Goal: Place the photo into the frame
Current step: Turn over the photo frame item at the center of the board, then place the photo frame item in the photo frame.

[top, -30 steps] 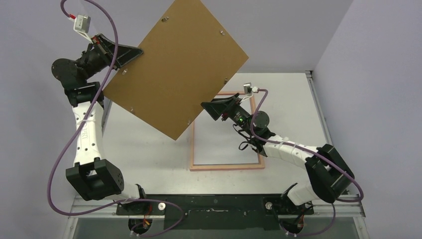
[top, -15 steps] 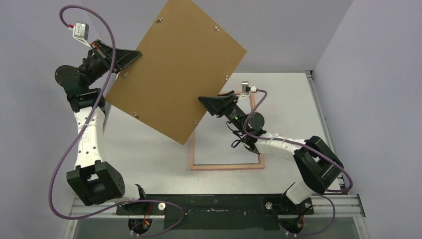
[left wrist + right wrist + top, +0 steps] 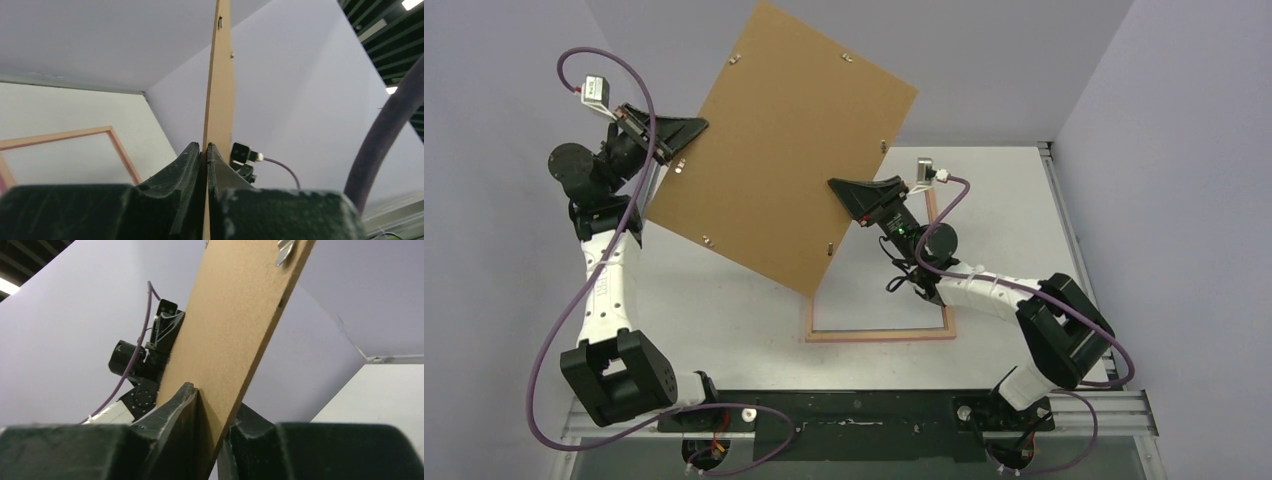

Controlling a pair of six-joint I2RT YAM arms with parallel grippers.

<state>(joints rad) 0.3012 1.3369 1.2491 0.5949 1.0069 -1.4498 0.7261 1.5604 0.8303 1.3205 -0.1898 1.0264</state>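
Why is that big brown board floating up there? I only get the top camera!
Observer: It isn't floating. The left wrist camera shows the left gripper shut on the thin edge of the brown board.
Operator: What about the other arm?
Observer: The right wrist camera shows the right gripper with the board's other edge between its fingers. They are still closing on it.

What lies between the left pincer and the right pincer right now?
The brown backing board, held in the air. The left pincer clamps one edge and the right pincer is closing on the opposite edge. The top view shows it.
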